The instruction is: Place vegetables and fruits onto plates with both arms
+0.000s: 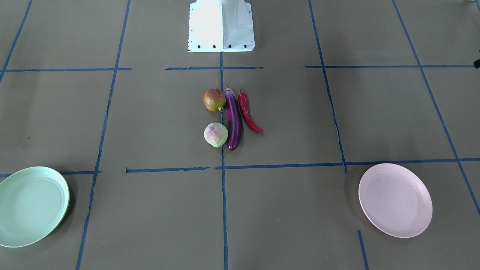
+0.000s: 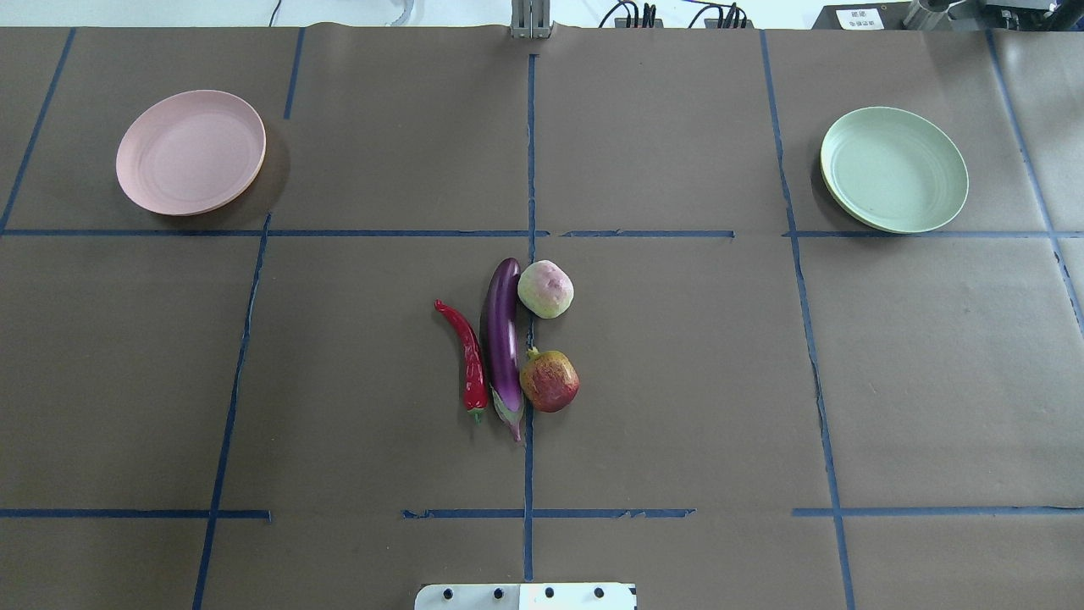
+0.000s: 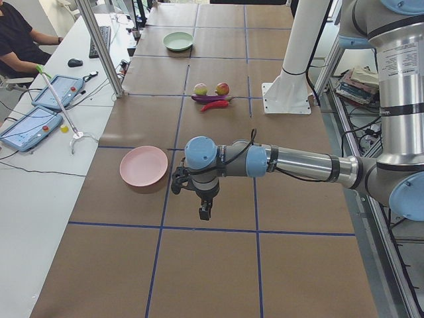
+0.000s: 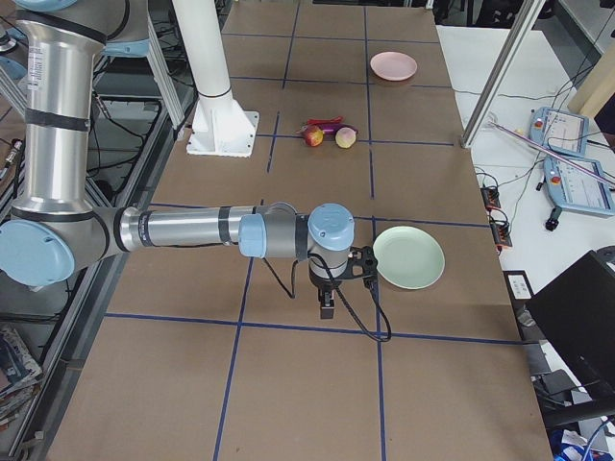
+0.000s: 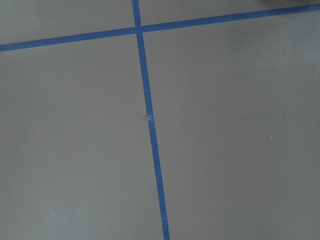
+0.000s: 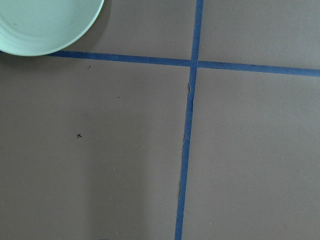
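The eggplant [image 2: 501,339] lies in the middle of the desk [image 2: 677,407]. The chili [image 2: 464,356] lies just beside the eggplant on its left, and the pale green fruit [image 2: 545,289] and red-yellow fruit [image 2: 550,380] are against its right. The pink plate [image 2: 190,152] sits well off to the eggplant's left and the green plate [image 2: 893,169] well off to its right. The left claw [image 3: 205,213] and right claw [image 4: 328,309] hang beyond those plates, and I cannot tell how far open either is.
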Motion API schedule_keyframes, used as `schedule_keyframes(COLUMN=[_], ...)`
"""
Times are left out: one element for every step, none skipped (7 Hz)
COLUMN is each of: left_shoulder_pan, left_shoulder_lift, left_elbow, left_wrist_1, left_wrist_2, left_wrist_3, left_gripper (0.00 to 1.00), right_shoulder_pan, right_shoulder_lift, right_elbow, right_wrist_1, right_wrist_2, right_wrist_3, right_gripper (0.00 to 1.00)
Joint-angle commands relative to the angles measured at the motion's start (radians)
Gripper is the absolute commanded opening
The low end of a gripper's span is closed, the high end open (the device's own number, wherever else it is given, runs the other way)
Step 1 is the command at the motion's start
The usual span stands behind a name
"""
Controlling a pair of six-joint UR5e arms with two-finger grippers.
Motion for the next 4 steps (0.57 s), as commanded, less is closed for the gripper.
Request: schedule_keyframes(left_shoulder_pan=[0.003,0.005,0.005,0.006], left_shoulder_lift=[0.011,0.009,0.011,0.012], left_elbow=[-0.011,-0.008,-0.010,-0.019], left_wrist_1=[-0.027,-0.031,-0.032,-0.032], left_wrist_2=[0.008,0.007,0.008,0.005], left_wrist_3=[0.037,0.034,0.033,0.033], left_gripper=[1.00,1.00,1.00,1.00], right_shoulder_pan=[-0.003,-0.003,-0.006,-0.006], right_shoulder_lift=[0.000,0.000,0.000,0.000], right_elbow=[0.001,0.001,0.001,0.002], right_wrist_1=[0.000,0.000,0.000,0.000], right_wrist_2=[0.016,0.018,0.018,0.019], right_wrist_3=[0.000,0.000,0.000,0.000], right_gripper=[1.00,1.00,1.00,1.00])
